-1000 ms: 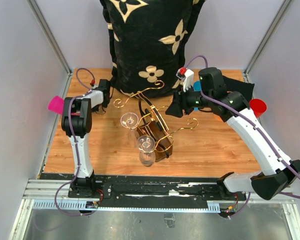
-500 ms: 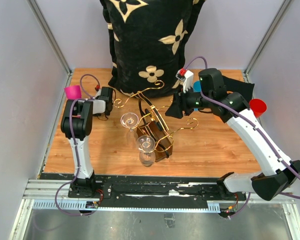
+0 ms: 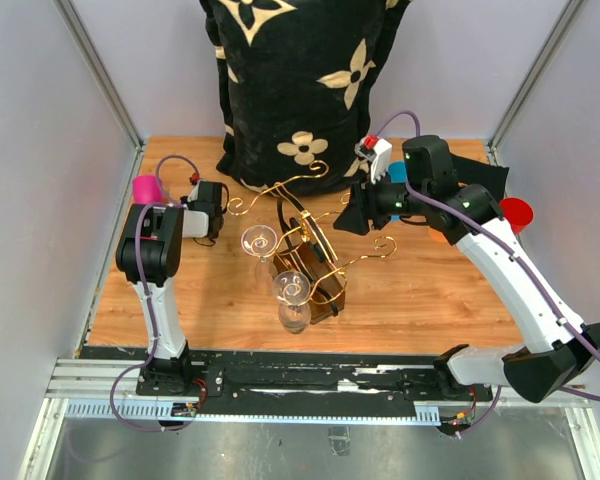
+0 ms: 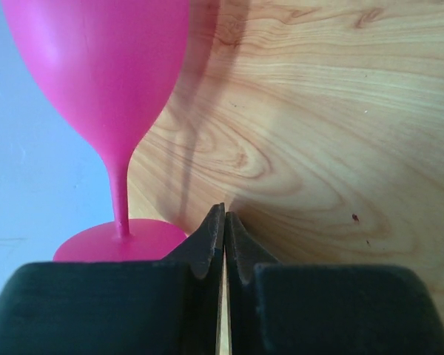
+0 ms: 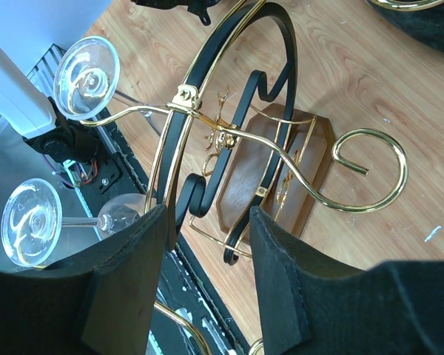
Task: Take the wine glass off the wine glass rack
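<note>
Wine glass rack (image 3: 315, 262): is standing upright about the middle of the wooden table (image 3: 430, 290), with its gold scroll arms reaching left, far and right over the dark brown base.
Left clear glass (image 3: 259, 242): is hanging foot-up from a gold arm on the rack's left side.
Near clear glass (image 3: 292, 290): is hanging foot-up on the rack's near side, its bowl dangling low beside the base.
Pink wine glass (image 3: 146, 188): is lying on its side on the table at the far left, close to the left wall and well apart from the rack. The left arm is partly hiding it in the top view.
Left gripper (image 4: 224, 235): is sitting low over the table just right of the pink glass's foot. Its fingers are pressing together with nothing between them. Whether a finger is touching the foot cannot be told.
Right gripper (image 5: 207, 281): is hovering above the rack's right side with its fingers standing partway apart, gripping nothing. The rack's hoops are showing through the gap.
Red cup (image 3: 517, 213): is sitting at the table's right edge, behind the right arm.
Black cushion (image 3: 300, 90): is leaning at the far wall behind the rack, patterned with cream flowers.
</note>
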{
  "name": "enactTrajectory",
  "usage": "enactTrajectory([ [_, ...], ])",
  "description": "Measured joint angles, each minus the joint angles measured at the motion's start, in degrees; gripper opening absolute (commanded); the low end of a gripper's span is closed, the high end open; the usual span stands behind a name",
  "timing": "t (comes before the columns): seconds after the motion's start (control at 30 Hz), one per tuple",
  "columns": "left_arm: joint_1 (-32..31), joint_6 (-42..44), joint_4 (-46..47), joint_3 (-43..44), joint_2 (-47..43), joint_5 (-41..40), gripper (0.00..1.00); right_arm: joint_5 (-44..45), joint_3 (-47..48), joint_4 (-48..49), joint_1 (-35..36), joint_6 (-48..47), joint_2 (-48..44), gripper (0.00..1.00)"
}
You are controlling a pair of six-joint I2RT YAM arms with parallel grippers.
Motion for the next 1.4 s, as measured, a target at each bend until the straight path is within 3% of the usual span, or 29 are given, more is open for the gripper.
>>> enactTrajectory([
  [0.13,0.0,-0.1,-0.1,0.4,-0.2,0.1,0.26,0.0,0.0,0.0,-0.1,0.0,0.0,0.49],
  [0.17,0.0,-0.2,-0.2,0.6,-0.4,0.4,0.37,0.0,0.0,0.0,-0.1,0.0,0.0,0.49],
  [0.23,0.0,-0.1,-0.5,0.9,-1.2,1.0,0.7,0.0,0.0,0.0,-0.1,0.0,0.0,0.49],
  [0.3,0.0,-0.7,-0.6,1.2,-3.1,1.7,0.88,0.0,0.0,0.0,-0.1,0.0,0.0,0.49],
  [0.33,0.1,-0.7,-0.6,1.3,-4.3,1.9,0.91,0.0,0.0,0.0,-0.1,0.0,0.0,0.49],
  [0.47,2.0,-4.1,-3.3,6.3,-9.0,3.3,0.99,-0.5,0.0,0.0,-0.1,0.0,0.0,0.49],
  [0.63,8.7,-9.9,-11.6,24.3,-6.1,5.9,1.0,-0.9,-0.1,0.1,-0.1,0.0,0.0,0.49],
  [0.87,14.4,-16.8,-27.3,50.4,14.3,11.9,1.0,-1.7,0.0,0.2,-0.1,0.6,1.9,0.49],
  [0.97,15.6,-19.1,-34.5,57.4,22.0,15.9,1.0,-1.6,0.0,0.0,-0.1,0.5,3.8,0.5],
  [1.13,18.4,-22.5,-42.3,62.8,25.0,19.5,1.0,-1.2,0.1,-0.1,-0.1,0.5,6.5,0.5],
  [1.4,23.2,-26.8,-46.1,59.7,23.1,20.3,1.0,-2.2,0.4,-0.2,-0.1,0.7,8.7,0.5],
])
